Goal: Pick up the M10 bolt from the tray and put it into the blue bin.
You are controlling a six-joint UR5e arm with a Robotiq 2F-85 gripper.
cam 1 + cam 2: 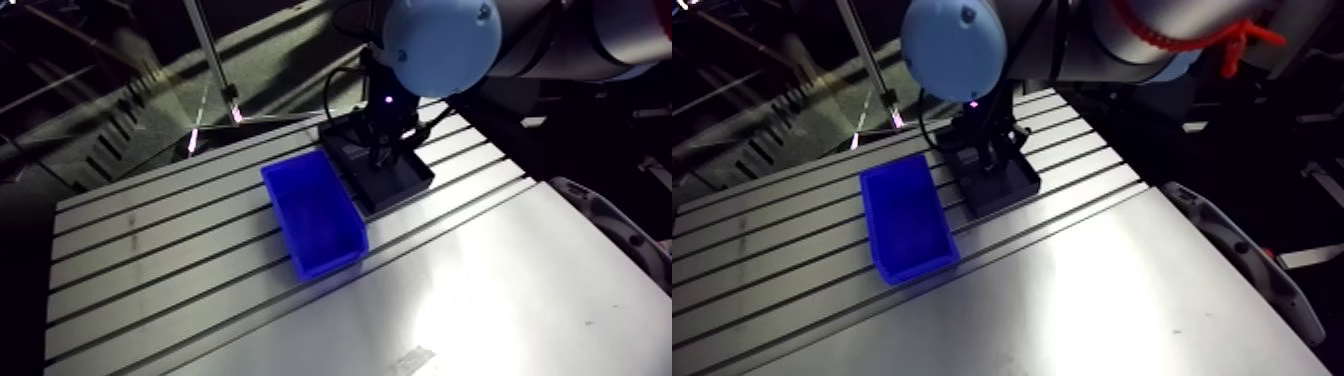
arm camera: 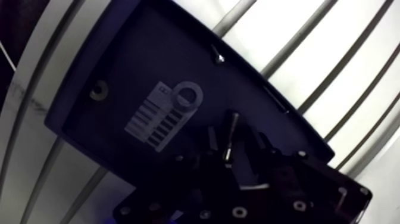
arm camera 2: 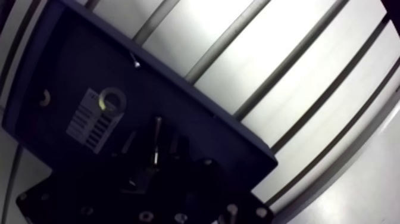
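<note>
The dark tray (image 1: 402, 186) lies on the slotted table just right of the blue bin (image 1: 316, 216), which has nothing in it. My gripper (image 1: 383, 150) is lowered into the tray. In the wrist view the M10 bolt (image 2: 230, 134), a dark shank with a shiny spot, lies on the tray floor (image 2: 119, 65) between my two dark fingers (image 2: 211, 140). The gripper (image 2: 232, 146) is open, with small gaps on both sides of the bolt. The fingertips are dark and hard to make out against the tray.
On the tray floor ahead of the gripper lie a white barcode label (image 2: 153, 122) with a pale ring (image 2: 187, 95) on it, a small nut (image 2: 98, 90) and a small screw (image 2: 220, 58). Slotted aluminium table (image 1: 150, 260) surrounds the bin and tray.
</note>
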